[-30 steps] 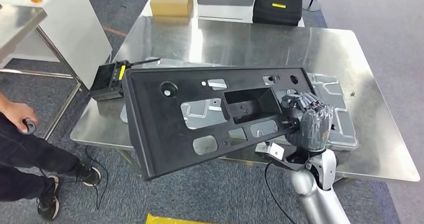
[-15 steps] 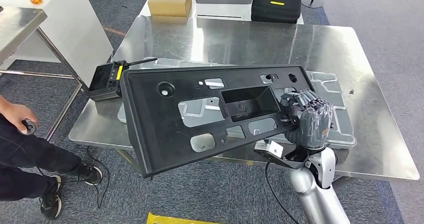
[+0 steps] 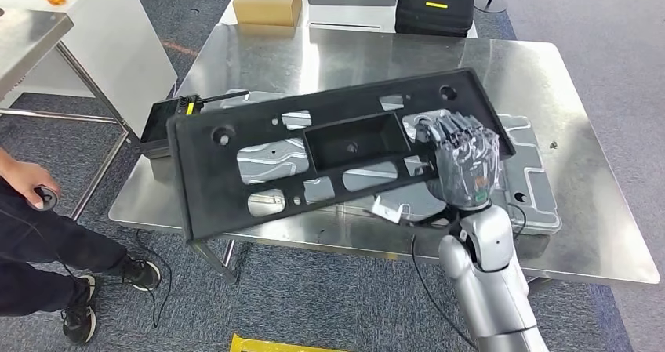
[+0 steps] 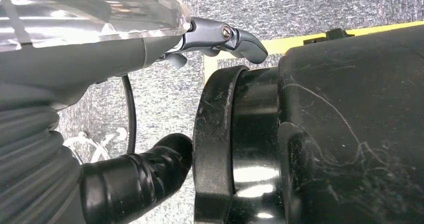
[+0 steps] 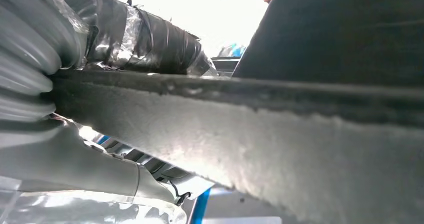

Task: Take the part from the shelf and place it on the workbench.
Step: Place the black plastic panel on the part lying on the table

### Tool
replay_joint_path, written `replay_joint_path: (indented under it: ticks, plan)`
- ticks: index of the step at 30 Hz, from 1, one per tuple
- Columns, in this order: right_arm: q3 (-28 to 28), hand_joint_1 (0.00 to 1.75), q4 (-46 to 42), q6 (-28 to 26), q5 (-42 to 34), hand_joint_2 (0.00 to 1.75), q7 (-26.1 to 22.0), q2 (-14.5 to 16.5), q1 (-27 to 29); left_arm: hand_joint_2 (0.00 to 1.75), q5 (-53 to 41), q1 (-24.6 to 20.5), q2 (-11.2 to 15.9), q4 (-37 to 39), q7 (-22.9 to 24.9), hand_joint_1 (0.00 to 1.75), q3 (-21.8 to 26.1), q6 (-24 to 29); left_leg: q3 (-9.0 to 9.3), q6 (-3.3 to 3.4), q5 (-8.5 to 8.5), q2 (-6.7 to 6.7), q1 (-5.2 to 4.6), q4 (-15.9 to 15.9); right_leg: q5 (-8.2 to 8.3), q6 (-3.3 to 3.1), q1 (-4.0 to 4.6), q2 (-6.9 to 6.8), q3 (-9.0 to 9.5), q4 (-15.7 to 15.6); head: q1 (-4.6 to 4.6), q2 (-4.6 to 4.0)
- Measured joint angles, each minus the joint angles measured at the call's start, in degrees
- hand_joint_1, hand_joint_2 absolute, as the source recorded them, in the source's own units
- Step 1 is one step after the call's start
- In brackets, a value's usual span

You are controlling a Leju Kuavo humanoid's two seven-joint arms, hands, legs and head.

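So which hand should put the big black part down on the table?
The right hand: its fingers already hold the black part above the steel workbench. The left hand hangs by the floor.

Workshop or test lab floor.
Steel workbench (image 3: 580, 211) on grey carpet (image 3: 329, 305), equipment cases (image 3: 434, 11) and a cardboard box (image 3: 268, 1) beyond its far edge.
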Motion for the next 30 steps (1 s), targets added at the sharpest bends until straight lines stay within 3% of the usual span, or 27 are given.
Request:
replay_joint_path:
  ticks: [4, 11, 16, 23, 30]
  plan:
    - [1.73, 1.72, 6.05, 0.07, 1.87, 1.75, 6.20, 0.02, -5.79, 0.00, 0.00, -0.30, 0.02, 0.00, 0.07, 0.00, -0.87, -0.64, 0.05, -0.01, 0.01, 0.02, -0.08, 0.01, 0.02, 0.01, -0.07, 0.01, 0.03, 0.02, 0.01, 0.00]
    - [5.19, 1.73, 16.14, 0.87, 1.81, 1.75, 10.61, -0.40, -13.44, 0.00, 0.00, -0.74, 0.08, 0.00, 0.08, 0.00, -2.27, -1.60, 0.15, -0.01, 0.01, -0.01, -0.10, 0.03, 0.00, 0.02, -0.08, 0.00, 0.03, 0.01, 0.00, 0.00]
    - [6.43, 1.74, 19.94, 0.94, 1.97, 1.75, 11.59, -0.81, -15.66, 0.00, 0.00, -0.92, 0.09, 0.00, 0.09, 0.00, -3.05, -1.70, 0.14, 0.00, -0.01, 0.00, -0.10, 0.02, -0.02, 0.04, -0.08, 0.00, 0.03, 0.01, 0.00, 0.00]
    - [6.70, 1.75, 28.80, 3.25, 4.30, 1.75, 18.17, -1.73, -19.53, 0.00, 0.00, -1.08, 0.09, 0.00, 0.25, 0.00, -3.57, -1.85, 0.15, 0.00, -0.01, 0.00, -0.14, 0.03, -0.02, 0.04, -0.10, -0.01, 0.05, -0.03, 0.01, 0.00]
    - [5.87, 1.74, 37.12, 2.92, 4.57, 1.75, 20.22, -2.41, -20.72, 0.00, 0.00, -1.33, 0.09, 0.00, 0.39, 0.00, -4.47, -1.89, 0.20, 0.00, -0.01, 0.01, -0.15, 0.04, -0.02, 0.05, -0.12, -0.02, 0.07, -0.02, -0.01, 0.00]
